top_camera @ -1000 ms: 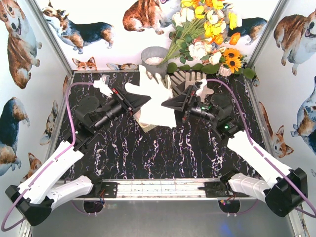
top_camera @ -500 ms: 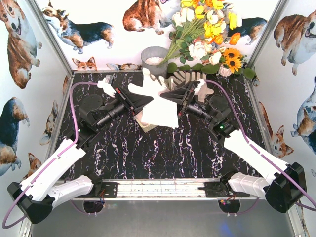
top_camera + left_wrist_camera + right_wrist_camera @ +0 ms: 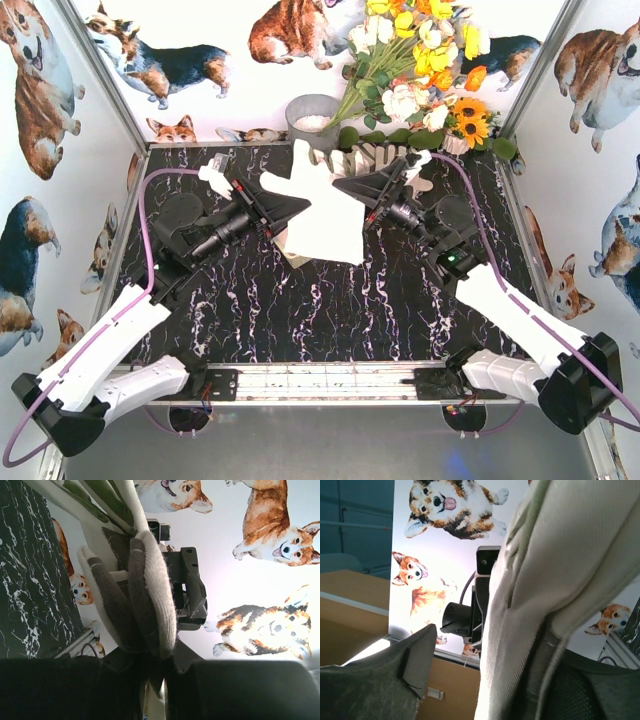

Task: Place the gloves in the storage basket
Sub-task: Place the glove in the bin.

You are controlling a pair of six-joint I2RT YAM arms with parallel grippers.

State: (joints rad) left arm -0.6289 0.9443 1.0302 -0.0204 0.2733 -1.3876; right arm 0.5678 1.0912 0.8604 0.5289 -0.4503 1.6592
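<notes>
Only a corner of the basket (image 3: 292, 256) is seen under the held-up glove (image 3: 325, 215), so what is in it cannot be told. Something white is held in the grey bucket (image 3: 300, 108). The glove is pinched tight in the left gripper (image 3: 290, 207), above the basket. The right gripper (image 3: 357, 192) is spread apart at the glove's other edge, with one finger touched by the cloth.

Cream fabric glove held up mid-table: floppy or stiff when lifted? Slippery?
Probably floppy: the cream fabric work glove with grey palm hangs from the left hand and curls over itself in the left wrist view. Likely light: one pinch seems to carry it. The knit weave looks unlikely to slip.
</notes>
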